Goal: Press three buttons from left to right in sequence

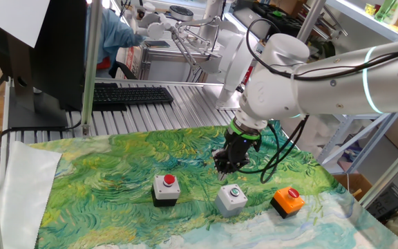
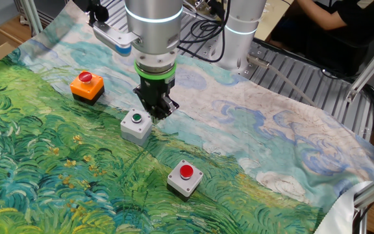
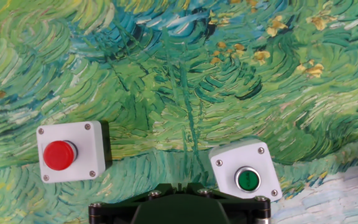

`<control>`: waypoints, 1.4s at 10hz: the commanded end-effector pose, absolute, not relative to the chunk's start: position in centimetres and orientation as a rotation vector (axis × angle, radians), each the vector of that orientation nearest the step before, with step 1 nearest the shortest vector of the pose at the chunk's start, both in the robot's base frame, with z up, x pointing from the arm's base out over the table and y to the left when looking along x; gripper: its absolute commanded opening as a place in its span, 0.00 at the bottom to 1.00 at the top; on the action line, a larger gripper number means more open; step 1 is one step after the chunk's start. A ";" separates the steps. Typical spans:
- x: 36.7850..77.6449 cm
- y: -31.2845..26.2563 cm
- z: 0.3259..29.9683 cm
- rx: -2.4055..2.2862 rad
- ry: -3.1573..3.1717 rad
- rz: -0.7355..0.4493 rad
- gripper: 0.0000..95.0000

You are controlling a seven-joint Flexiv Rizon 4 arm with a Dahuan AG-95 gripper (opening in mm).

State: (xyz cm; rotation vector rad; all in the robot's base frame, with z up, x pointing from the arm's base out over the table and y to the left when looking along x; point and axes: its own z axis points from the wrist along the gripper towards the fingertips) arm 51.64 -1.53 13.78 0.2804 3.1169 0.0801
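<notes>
Three button boxes stand in a row on the painted cloth (image 1: 109, 173). At the left is the black-and-white box with a red button (image 1: 166, 188), in the middle the grey box with a green button (image 1: 232, 198), at the right the orange box with a red button (image 1: 287, 200). My gripper (image 1: 224, 171) hangs shut, holding nothing, level with the grey box and a little toward the left box, above the cloth. The hand view shows the red-button box (image 3: 70, 151) at the left and the green-button box (image 3: 245, 171) at the right, with the gripper (image 3: 180, 186) between them at the bottom edge.
A black keyboard (image 1: 126, 95) and a monitor stand lie behind the cloth on the slatted metal table. An aluminium post (image 1: 88, 62) rises at the back left. A person sits beyond the table. White cloth (image 1: 23, 187) hangs at the left edge.
</notes>
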 end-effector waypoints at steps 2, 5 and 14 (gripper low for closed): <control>51.9 -1.3 13.4 0.296 3.115 0.079 0.00; 52.7 -1.1 13.1 0.309 3.115 0.084 0.00; 53.5 -1.0 12.4 0.349 3.113 0.081 0.00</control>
